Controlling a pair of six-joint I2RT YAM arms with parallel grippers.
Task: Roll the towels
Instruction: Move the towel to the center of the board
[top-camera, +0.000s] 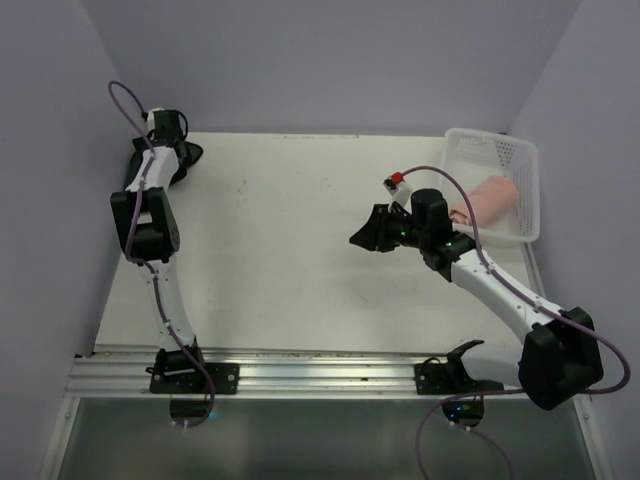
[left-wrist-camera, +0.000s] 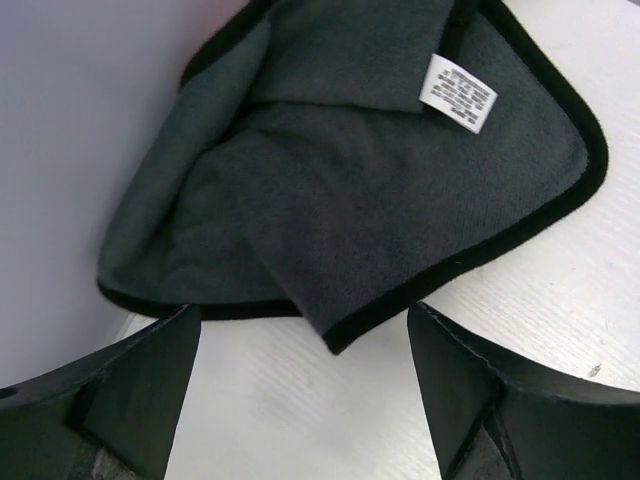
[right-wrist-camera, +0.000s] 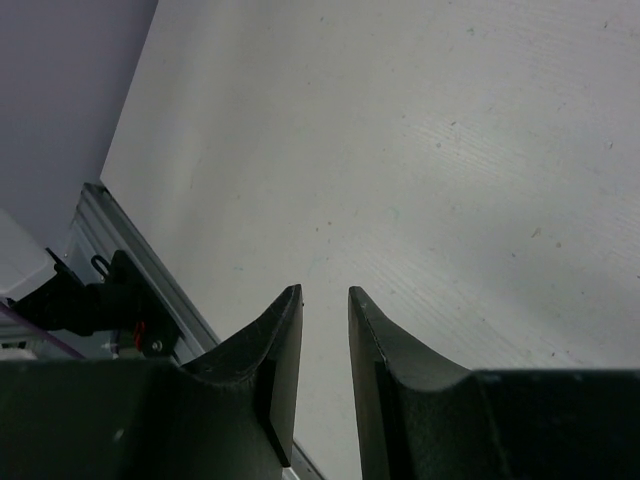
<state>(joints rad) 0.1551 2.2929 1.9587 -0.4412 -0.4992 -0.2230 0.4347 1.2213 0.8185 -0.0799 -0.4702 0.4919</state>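
Note:
The blackish cloth (left-wrist-camera: 370, 190) lies crumpled in the table's far left corner against the wall, its grey side up, with dark trim and a white tag (left-wrist-camera: 457, 92). It also shows in the top view (top-camera: 188, 155). My left gripper (left-wrist-camera: 303, 312) is wide open just short of the cloth's near corner, empty; in the top view it (top-camera: 172, 150) sits at that corner. The salmon-pink towel (top-camera: 490, 196) lies bunched inside the white basket. My right gripper (top-camera: 366, 232) hovers over mid table, left of the basket. Its jaws stand a narrow gap apart with nothing between them (right-wrist-camera: 323, 290).
The white perforated basket (top-camera: 500, 150) stands at the far right edge of the table. Purple-grey walls close the left, back and right sides. A metal rail (top-camera: 300, 370) with both arm bases runs along the near edge.

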